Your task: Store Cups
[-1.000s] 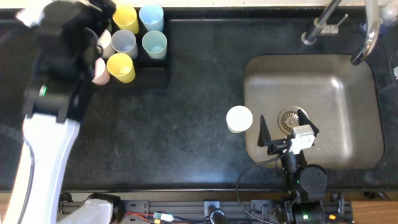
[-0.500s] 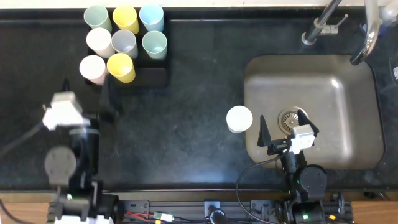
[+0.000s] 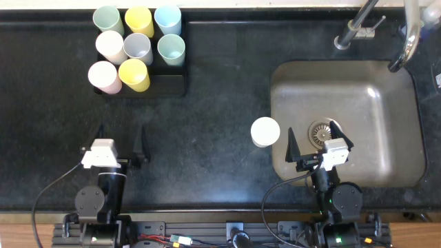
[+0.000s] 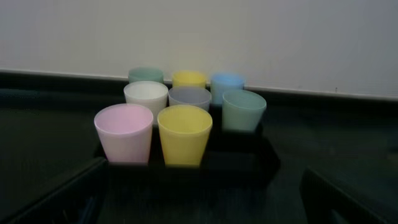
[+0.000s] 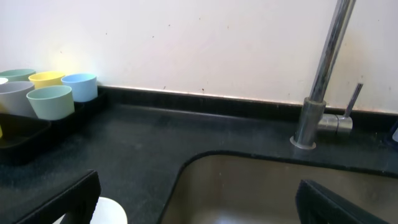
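Dark bench (image 3: 207, 138): stone-like top with a fine pale speckle and a faint sheen where the light falls. Brushed-metal sink (image 3: 386, 96), dull satin with soft glare patches; the faucet (image 5: 323, 68) is polished metal, bright and mirror-smooth. Pastel cups (image 4: 183, 134) look like smooth plastic, matt to low-sheen and a little translucent at the rims; black tray (image 4: 258, 163) matt plastic; wall (image 5: 205, 43) flat, matt, painted-looking.

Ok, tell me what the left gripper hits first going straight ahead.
The left gripper would likely meet the front yellow cup, or the black tray under it if it runs low.
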